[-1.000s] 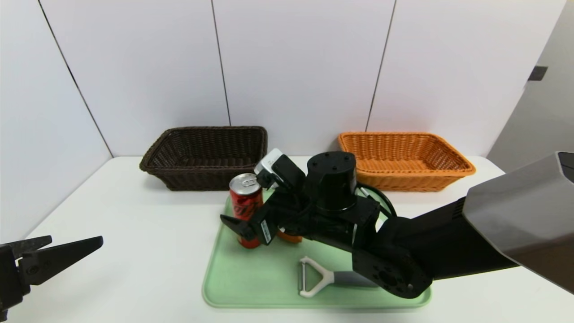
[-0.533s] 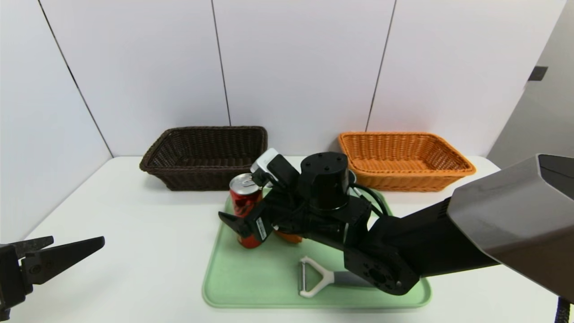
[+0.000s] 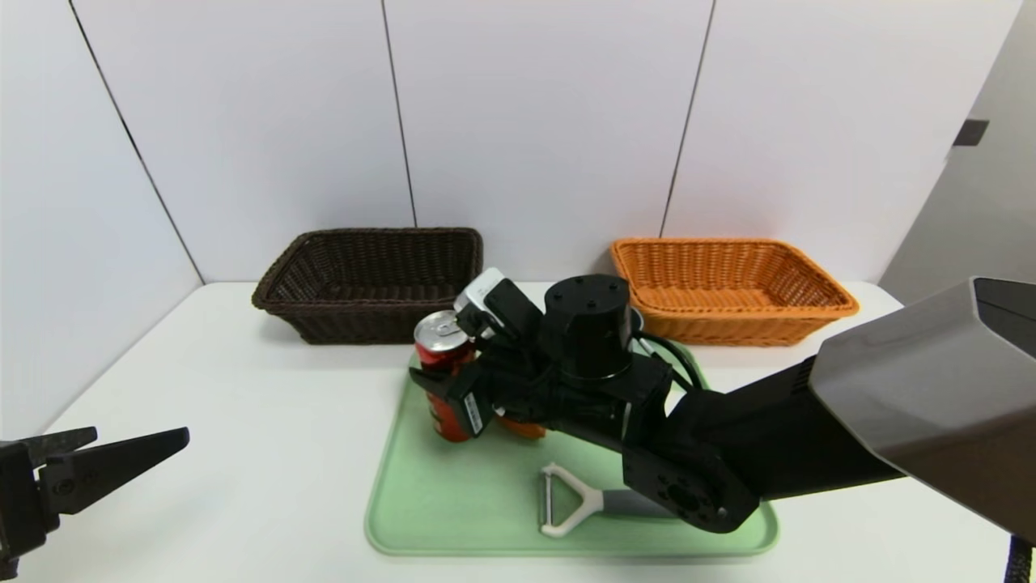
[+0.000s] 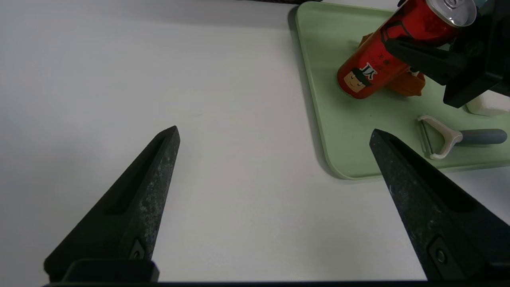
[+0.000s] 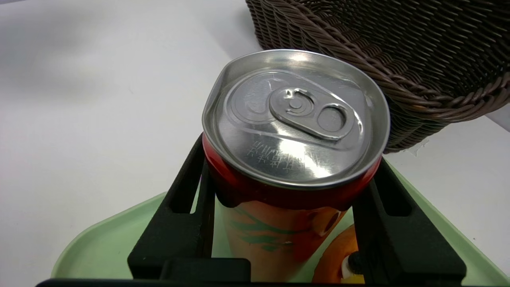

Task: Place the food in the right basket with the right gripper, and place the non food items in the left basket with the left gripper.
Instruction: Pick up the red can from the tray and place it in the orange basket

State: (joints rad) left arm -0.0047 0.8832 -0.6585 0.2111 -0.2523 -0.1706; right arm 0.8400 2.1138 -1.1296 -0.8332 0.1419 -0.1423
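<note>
We hold the red soda can (image 5: 295,159) in the right gripper (image 5: 287,223), jaws pressed on both sides around its middle, on the left part of the green tray (image 3: 453,502). The grip is about midway up, but on lifting, the can may still swing or slip onto the cake wedge (image 4: 406,84) beside it. The left gripper (image 3: 121,453) waits spread wide, well left of the tray.

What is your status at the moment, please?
Right gripper shut on can, can on tray. Left gripper open, parked over table. Both baskets empty; nothing blocking.
</note>
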